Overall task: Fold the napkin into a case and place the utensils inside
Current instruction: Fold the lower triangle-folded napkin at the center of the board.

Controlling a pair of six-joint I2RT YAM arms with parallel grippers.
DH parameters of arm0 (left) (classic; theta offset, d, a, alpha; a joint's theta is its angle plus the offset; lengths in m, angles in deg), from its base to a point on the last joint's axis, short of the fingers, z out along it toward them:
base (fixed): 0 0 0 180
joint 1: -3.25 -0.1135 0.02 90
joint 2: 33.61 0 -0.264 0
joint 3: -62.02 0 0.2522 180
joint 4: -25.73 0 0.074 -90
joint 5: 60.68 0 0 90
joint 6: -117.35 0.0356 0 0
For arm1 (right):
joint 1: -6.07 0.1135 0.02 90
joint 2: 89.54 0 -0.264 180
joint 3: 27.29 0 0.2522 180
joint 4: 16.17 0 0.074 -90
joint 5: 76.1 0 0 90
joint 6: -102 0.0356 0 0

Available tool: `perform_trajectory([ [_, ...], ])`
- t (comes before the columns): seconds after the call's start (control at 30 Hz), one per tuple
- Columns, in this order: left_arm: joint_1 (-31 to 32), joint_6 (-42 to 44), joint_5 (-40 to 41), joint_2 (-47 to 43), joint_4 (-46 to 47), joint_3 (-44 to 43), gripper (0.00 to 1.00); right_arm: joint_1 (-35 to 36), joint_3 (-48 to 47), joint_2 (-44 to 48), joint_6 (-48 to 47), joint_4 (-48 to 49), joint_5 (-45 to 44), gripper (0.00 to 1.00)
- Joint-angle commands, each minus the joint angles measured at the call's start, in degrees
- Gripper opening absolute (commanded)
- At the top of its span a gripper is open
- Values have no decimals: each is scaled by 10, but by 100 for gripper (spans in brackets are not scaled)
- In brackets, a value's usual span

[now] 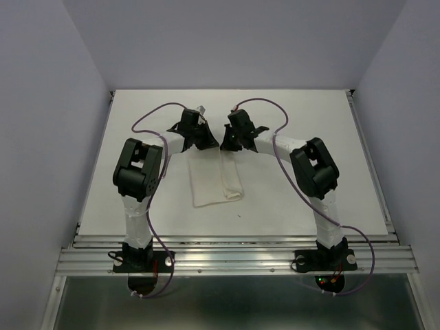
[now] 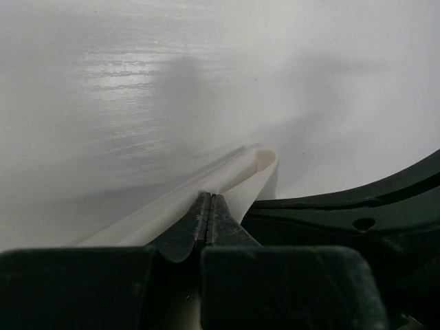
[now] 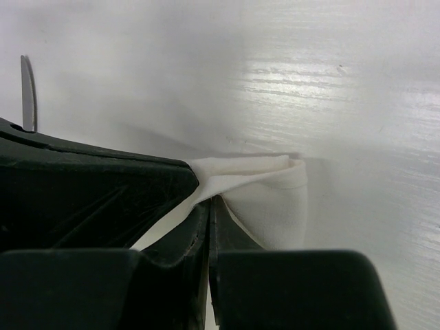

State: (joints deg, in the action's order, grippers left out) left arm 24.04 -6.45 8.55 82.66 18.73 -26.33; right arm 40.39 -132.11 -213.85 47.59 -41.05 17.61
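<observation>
Top external view showed my two arms reaching in toward the middle of the white tabletop [image 1: 268,213]. My left gripper [image 1: 201,142] and my right gripper [image 1: 229,144] sat close together, side by side, at the far end of the thin, soft white napkin [image 1: 214,182]. The napkin lay in a broad rectangle running from my grippers back toward the near edge, its right side doubled into a thicker band. Just beyond my left gripper a slim, shiny silver utensil [image 1: 202,109] peeked out on the table; I could not tell which piece it was.

From the left wrist, my left fingers [image 2: 199,220] were pressed flat together with the napkin's folded edge pinched between them. The cloth curled past the tips into a small open loop. The black body of my right gripper sat just to the right of it.

From the right wrist, my right fingers [image 3: 196,234] were likewise clamped tight on a bunched fold of the napkin, which bulged out to the right of the tips. My left gripper filled the left of that view, right against the cloth. Beyond it the pointed silver tip of the utensil [image 3: 27,93] lay apart from the napkin, on the bare table.
</observation>
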Motion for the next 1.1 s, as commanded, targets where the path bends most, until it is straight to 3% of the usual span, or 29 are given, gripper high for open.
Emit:
perform_trajectory([
  [0.0, -8, 14, 4, -27, -1, 1, 0, 8, -39, -13, 2, 18, 3, 4],
  [0.5, -8, 21, 10, -34, -5, 6, 0, 8, -97, -69, -2, -11, 5, 4],
  [0.8, -8, 33, 59, -107, -31, 37, 0, 14, -103, -101, 4, -20, 4, 3],
  [1.07, -6, 10, 15, -120, 14, 87, 0, 14, -98, -96, 4, -20, 6, 3],
])
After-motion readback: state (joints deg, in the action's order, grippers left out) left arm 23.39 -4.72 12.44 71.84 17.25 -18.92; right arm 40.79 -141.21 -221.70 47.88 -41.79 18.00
